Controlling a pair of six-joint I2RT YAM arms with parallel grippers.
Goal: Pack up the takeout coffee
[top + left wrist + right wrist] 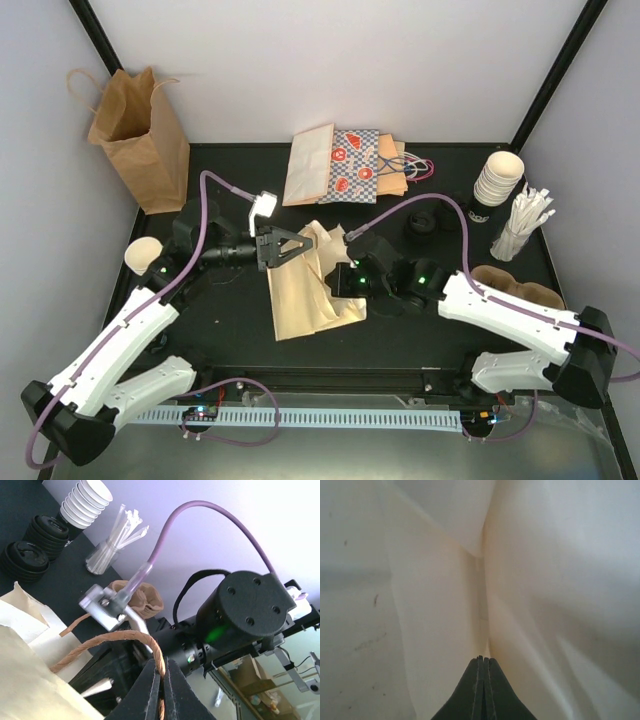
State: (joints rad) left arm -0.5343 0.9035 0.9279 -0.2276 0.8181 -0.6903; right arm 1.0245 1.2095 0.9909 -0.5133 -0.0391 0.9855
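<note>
The brown bag (145, 140) stands at the far left corner, well out of the way, so the risks sit with the cream bag (300, 300). It hangs crumpled from the left gripper over mid-table. It will likely flop or crease further if the two arms pull unevenly. A hard pull could tear the thin paper.

The right gripper (481, 661) is deep inside that bag, fingers pressed together, with paper walls all round it. I cannot tell whether a fold is pinched between them. If it spreads or lifts too sharply, it may split a seam.

The left gripper (161, 672) is clamped on the twisted handle (115, 640). That cord may rip from its glued patch under a strong tug.

The cups (498, 180) are stacked at the far right, well apart from the cream bag, beside the sticks (522, 222). Reaching past could knock the tall stack or the sticks over.

Among the flat bags at the back, one printed bag (355, 165) shows red shapes on a checked pattern. No words can be read there, on the cups, or elsewhere.
</note>
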